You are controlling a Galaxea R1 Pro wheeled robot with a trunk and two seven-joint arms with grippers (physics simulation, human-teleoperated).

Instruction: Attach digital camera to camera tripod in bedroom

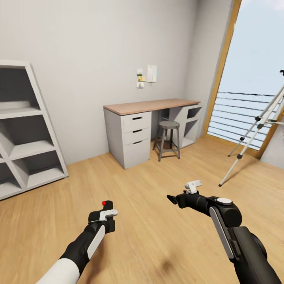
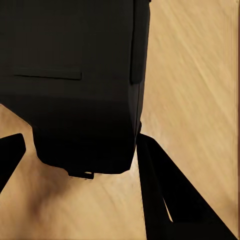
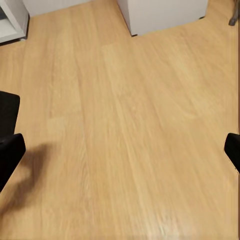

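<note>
The left gripper (image 1: pixel 103 215) was closed tight on the small boxy black digital camera (image 1: pixel 105 206) with the red dot on top. In the left wrist view the dark camera body (image 2: pixel 75 85) sat between the two black fingers (image 2: pixel 160 185), held up over the light wood floor (image 2: pixel 200 75). So the camera was already picked up.

The right gripper (image 1: pixel 173 199) held nothing. In the right wrist view its black fingertips (image 3: pixel 10 150) stood far apart, with bare wood floor (image 3: pixel 125 125) between them.

In the head view the camera was at about seven o'clock. The tall camera tripod (image 1: pixel 258 126) with thin silver legs and black joints stood at about three o'clock, by the tall wood-framed window (image 1: pixel 248 79), well apart from both grippers. Its top ran off the picture's edge.

A grey desk with a wood top (image 1: pixel 152 126) and a round grey metal stool (image 1: pixel 168 138) were at about twelve o'clock. A white shelf unit (image 1: pixel 23 130) stood at nine o'clock.

I think the robot had reached the bedroom. What was left was to get close to the tripod and fix the camera on its head.
</note>
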